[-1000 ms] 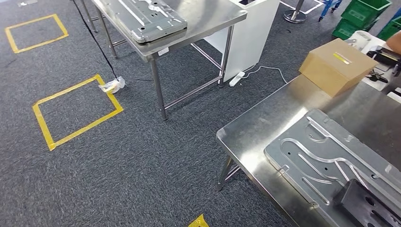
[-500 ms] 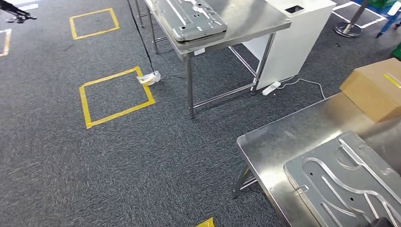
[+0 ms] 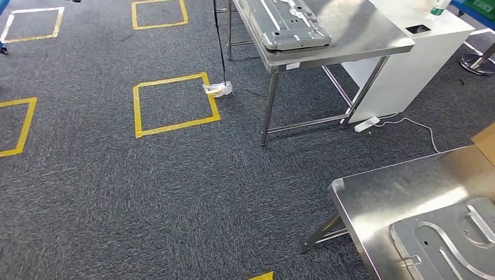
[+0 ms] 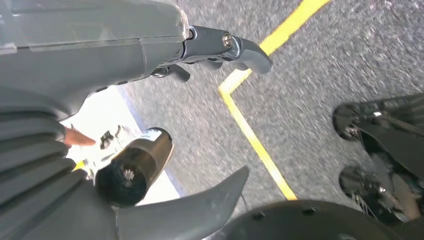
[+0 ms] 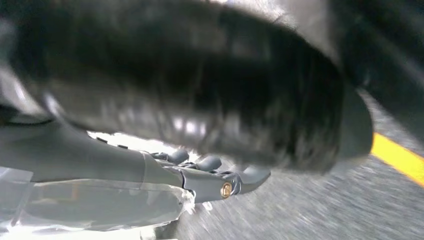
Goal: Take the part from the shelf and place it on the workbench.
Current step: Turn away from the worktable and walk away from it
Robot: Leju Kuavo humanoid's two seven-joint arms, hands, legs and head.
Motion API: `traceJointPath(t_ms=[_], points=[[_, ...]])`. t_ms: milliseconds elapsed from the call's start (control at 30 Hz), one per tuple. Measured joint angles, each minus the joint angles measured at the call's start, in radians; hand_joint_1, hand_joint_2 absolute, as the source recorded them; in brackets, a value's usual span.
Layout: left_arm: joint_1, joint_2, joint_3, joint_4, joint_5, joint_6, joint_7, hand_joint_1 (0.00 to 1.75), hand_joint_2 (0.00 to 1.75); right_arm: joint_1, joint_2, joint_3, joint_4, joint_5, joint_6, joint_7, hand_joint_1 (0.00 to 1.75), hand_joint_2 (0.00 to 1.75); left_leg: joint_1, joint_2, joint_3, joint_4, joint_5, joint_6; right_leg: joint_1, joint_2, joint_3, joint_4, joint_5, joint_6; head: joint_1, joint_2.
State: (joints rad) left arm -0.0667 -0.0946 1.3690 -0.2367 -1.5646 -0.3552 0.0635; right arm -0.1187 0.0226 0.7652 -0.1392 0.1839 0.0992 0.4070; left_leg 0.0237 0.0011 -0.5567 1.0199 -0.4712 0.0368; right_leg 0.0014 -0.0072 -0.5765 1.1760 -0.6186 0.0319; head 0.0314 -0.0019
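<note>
A steel workbench (image 3: 373, 195) fills the lower right corner of the head view, and a grey stamped metal plate (image 3: 452, 248) lies flat on it. Farther back stands a second steel table (image 3: 362, 32) carrying a similar grey plate (image 3: 286, 20). My left hand (image 4: 150, 50) hangs over the carpet with its fingers (image 4: 245, 50) stretched out and nothing in them. My right hand (image 5: 150, 175) is blurred in its wrist view; its fingers (image 5: 215, 167) lie loosely extended and hold nothing.
A white cabinet (image 3: 420, 55) stands beside the far table, with a power strip (image 3: 366, 123) and cable on the carpet at its foot. Yellow tape squares (image 3: 175, 104) mark the floor. A crumpled bag (image 3: 218, 88) lies under a black cord. A cardboard box corner (image 3: 485, 140) shows at the right edge.
The camera has swung left, so the whole scene has slid right. Most of the cardboard box and of the plate on the near workbench have passed out of the picture.
</note>
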Motion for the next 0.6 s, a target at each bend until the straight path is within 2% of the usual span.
traceJointPath(t_ms=[33,67,100,133,167,233,267,300,333,367,400,433,467,500,533,567,600], points=[[-0.003,0.005,-0.013,0.000,-0.001,-0.005,0.000,0.00,0.87,-0.003,0.001,0.007,0.000,0.002,0.001,0.000,0.00,0.00,-0.003,-0.013,-0.002,0.000,0.001,0.002,0.006,0.012,-0.023,0.064,-0.027,-0.004,0.000,0.000],[-0.005,0.010,-0.025,0.000,-0.002,-0.009,-0.001,0.00,0.44,-0.007,0.003,0.013,0.000,0.006,0.003,-0.001,0.00,0.00,-0.007,-0.027,-0.002,0.000,0.001,0.002,0.011,0.018,-0.036,0.105,-0.037,-0.008,0.000,0.000],[-0.007,0.016,-0.040,0.000,-0.003,-0.013,-0.001,0.00,0.00,-0.011,0.006,0.020,0.001,0.013,0.007,-0.001,0.00,0.00,-0.009,-0.043,-0.001,0.001,0.002,0.003,0.017,0.021,-0.032,0.109,-0.025,-0.015,0.000,0.000],[-0.008,0.022,-0.061,0.000,-0.003,-0.019,-0.002,0.00,0.00,-0.015,0.009,0.029,0.001,0.023,0.015,0.000,0.00,0.00,-0.011,-0.060,0.002,0.001,0.002,0.003,0.020,0.026,-0.011,0.072,0.006,-0.021,0.000,0.000],[-0.009,0.028,-0.089,0.000,-0.003,-0.027,-0.002,0.00,0.00,-0.018,0.011,0.040,0.003,0.035,0.025,0.002,0.00,0.00,-0.013,-0.077,0.004,0.001,0.002,0.002,0.022,0.039,0.019,0.008,0.047,-0.028,0.000,0.000],[-0.014,0.040,-0.147,0.000,-0.002,-0.041,-0.002,0.00,0.00,-0.021,0.013,0.067,0.006,0.058,0.040,0.002,0.00,0.87,-0.014,-0.107,0.002,0.004,0.005,-0.002,0.022,0.087,0.067,-0.107,0.099,-0.040,0.000,0.000],[-0.016,0.045,-0.170,0.001,0.000,-0.045,-0.003,0.00,0.00,-0.024,0.014,0.080,0.008,0.067,0.042,0.000,0.00,1.31,-0.013,-0.120,-0.004,0.005,0.008,-0.006,0.023,0.105,0.077,-0.138,0.105,-0.045,0.000,0.000],[-0.017,0.049,-0.186,0.001,0.002,-0.047,-0.003,0.00,0.00,-0.027,0.014,0.092,0.009,0.072,0.042,-0.003,0.00,1.75,-0.011,-0.133,-0.012,0.007,0.012,-0.012,0.024,0.110,0.080,-0.150,0.100,-0.050,0.000,0.000],[-0.016,0.053,-0.199,0.001,0.002,-0.047,-0.004,0.00,0.00,-0.031,0.014,0.102,0.010,0.074,0.041,-0.005,0.00,1.75,-0.009,-0.146,-0.021,0.008,0.016,-0.018,0.025,0.101,0.082,-0.161,0.097,-0.055,0.000,0.000],[-0.014,0.056,-0.209,0.001,0.002,-0.047,-0.005,0.00,0.00,-0.034,0.014,0.109,0.011,0.072,0.041,-0.007,0.00,1.75,-0.008,-0.143,-0.027,0.010,0.016,-0.023,0.024,0.087,0.084,-0.169,0.097,-0.062,-0.001,0.000],[-0.012,0.058,-0.218,0.001,0.001,-0.047,-0.006,0.00,0.00,-0.036,0.014,0.114,0.012,0.070,0.041,-0.007,0.00,1.75,-0.010,-0.121,-0.034,0.020,0.011,-0.026,0.023,0.075,0.087,-0.178,0.099,-0.068,-0.001,0.000],[-0.011,0.060,-0.225,0.001,0.001,-0.047,-0.006,0.00,0.00,-0.035,0.014,0.116,0.013,0.068,0.041,-0.008,0.00,1.75,-0.013,-0.088,-0.047,0.045,-0.005,-0.029,0.022,0.060,0.090,-0.186,0.102,-0.073,-0.002,0.000],[-0.011,0.061,-0.231,0.002,0.000,-0.047,-0.007,0.00,0.00,-0.034,0.014,0.118,0.015,0.067,0.041,-0.008,0.00,1.75,-0.015,-0.051,-0.070,0.092,-0.031,-0.030,0.022,0.044,0.093,-0.190,0.103,-0.077,-0.002,0.000],[-0.012,0.061,-0.236,0.002,0.000,-0.047,-0.008,0.00,0.00,-0.032,0.014,0.120,0.017,0.066,0.042,-0.008,0.00,1.75,-0.016,-0.024,-0.100,0.154,-0.062,-0.033,0.024,0.027,0.093,-0.191,0.103,-0.079,-0.003,0.000],[-0.014,0.061,-0.242,0.002,0.000,-0.048,-0.008,0.00,0.00,-0.032,0.014,0.123,0.019,0.064,0.044,-0.008,0.00,1.75,-0.015,-0.014,-0.134,0.222,-0.089,-0.035,0.027,0.009,0.092,-0.190,0.102,-0.081,-0.003,0.000],[-0.014,0.061,-0.248,0.002,-0.001,-0.048,-0.009,0.00,0.00,-0.032,0.013,0.126,0.021,0.063,0.047,-0.008,0.00,1.75,-0.014,-0.010,-0.159,0.272,-0.103,-0.037,0.029,-0.010,0.091,-0.189,0.100,-0.083,-0.003,0.000],[-0.014,0.061,-0.255,0.002,-0.002,-0.047,-0.010,0.00,0.00,-0.032,0.013,0.129,0.023,0.062,0.051,-0.008,0.00,1.75,-0.014,-0.008,-0.166,0.287,-0.098,-0.037,0.031,-0.027,0.091,-0.188,0.098,-0.084,-0.003,0.000]])
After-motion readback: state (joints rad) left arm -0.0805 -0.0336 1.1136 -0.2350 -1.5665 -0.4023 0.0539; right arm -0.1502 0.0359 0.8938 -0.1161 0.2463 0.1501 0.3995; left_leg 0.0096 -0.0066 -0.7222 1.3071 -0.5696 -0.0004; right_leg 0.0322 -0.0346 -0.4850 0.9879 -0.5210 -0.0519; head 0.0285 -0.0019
